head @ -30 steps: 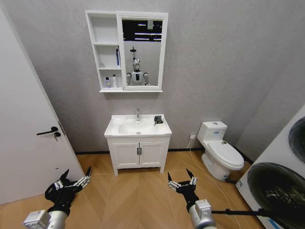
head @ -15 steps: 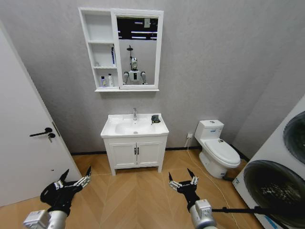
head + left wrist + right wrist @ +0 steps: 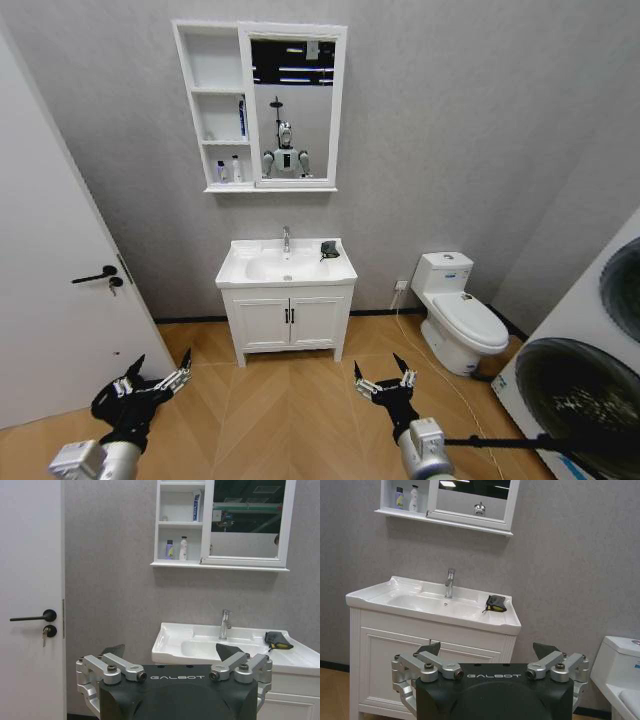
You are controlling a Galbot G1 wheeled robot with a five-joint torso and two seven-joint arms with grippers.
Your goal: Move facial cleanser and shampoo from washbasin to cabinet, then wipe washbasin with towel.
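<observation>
Washbasin (image 3: 286, 268), white rectangular ceramic with chrome tap, sits mid-frame atop a low white two-door vanity (image 3: 288, 322). Small dark grey-black towel (image 3: 329, 249) with yellow-green edging lies on its right rim, beside the tap. White three-shelf wall cabinet (image 3: 215, 105), upper left of centre, holds two small bottles (image 3: 228, 171) on the bottom shelf, possibly the cleanser and shampoo. Left gripper (image 3: 154, 382) lower left, right gripper (image 3: 382, 379) lower centre-right; both jaws spread, empty, well apart from the washbasin.

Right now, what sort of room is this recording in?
A bathroom, most likely a home-style one or a mock-up. A white washbasin with a chrome tap stands on a vanity against the wall, a mirror with a shelf cabinet hangs above it, and a toilet stands nearby.
</observation>
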